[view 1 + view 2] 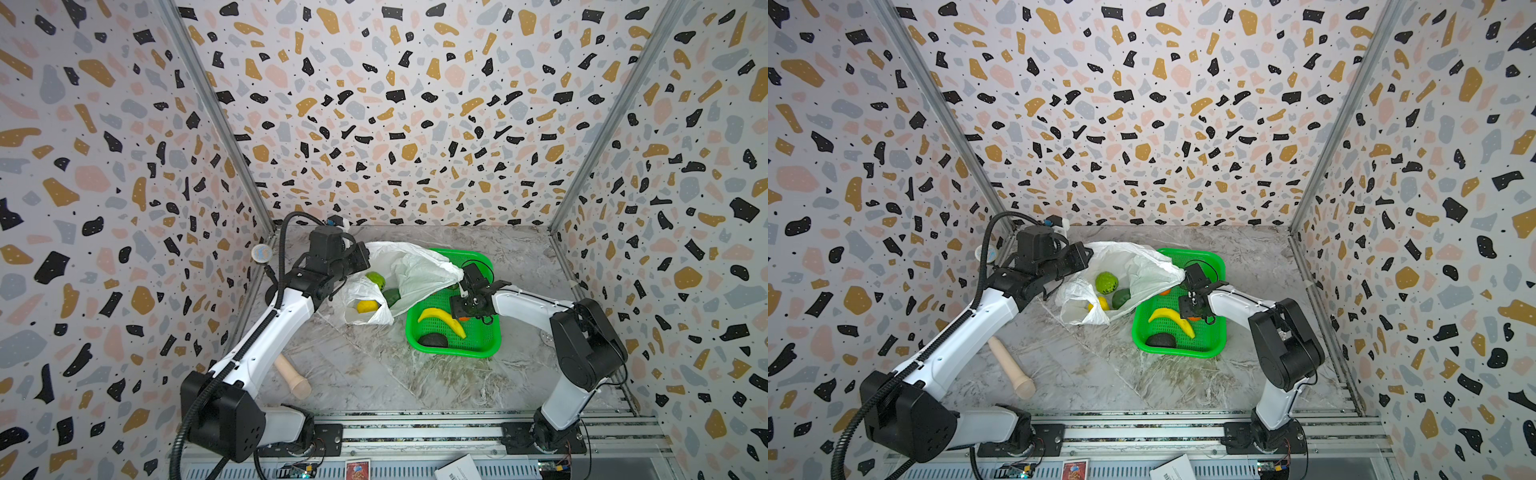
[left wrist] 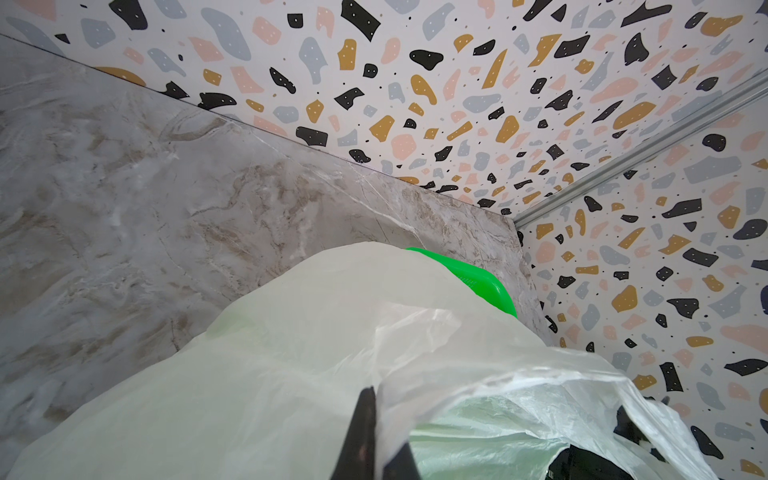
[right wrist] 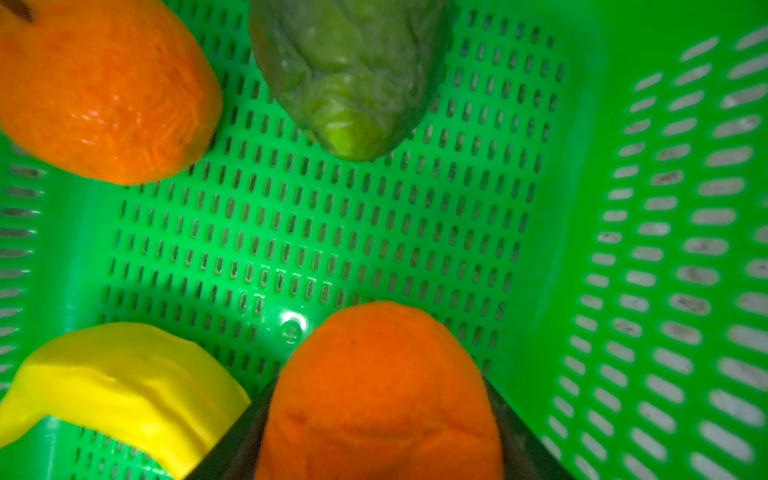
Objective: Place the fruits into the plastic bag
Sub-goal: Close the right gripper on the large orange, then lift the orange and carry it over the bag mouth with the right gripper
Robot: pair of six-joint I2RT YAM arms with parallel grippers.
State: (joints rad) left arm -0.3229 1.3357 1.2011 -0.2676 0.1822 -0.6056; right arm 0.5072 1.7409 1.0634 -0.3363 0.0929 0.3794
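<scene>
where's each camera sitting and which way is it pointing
Top views: high at the front, looking down and back at table, bag and basket; left arm and right arm show.
Left wrist: on the left arm, looking past the left gripper over the bag toward a back corner.
Right wrist: down in the basket, facing its floor; right gripper flanks an orange.
Shared: bag and basket in top and left wrist; banana in top and right wrist.

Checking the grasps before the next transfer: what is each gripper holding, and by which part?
Left gripper pinches the plastic bag by its rim, holding the mouth open. Right gripper grips an orange by its two sides, down in the basket.
</scene>
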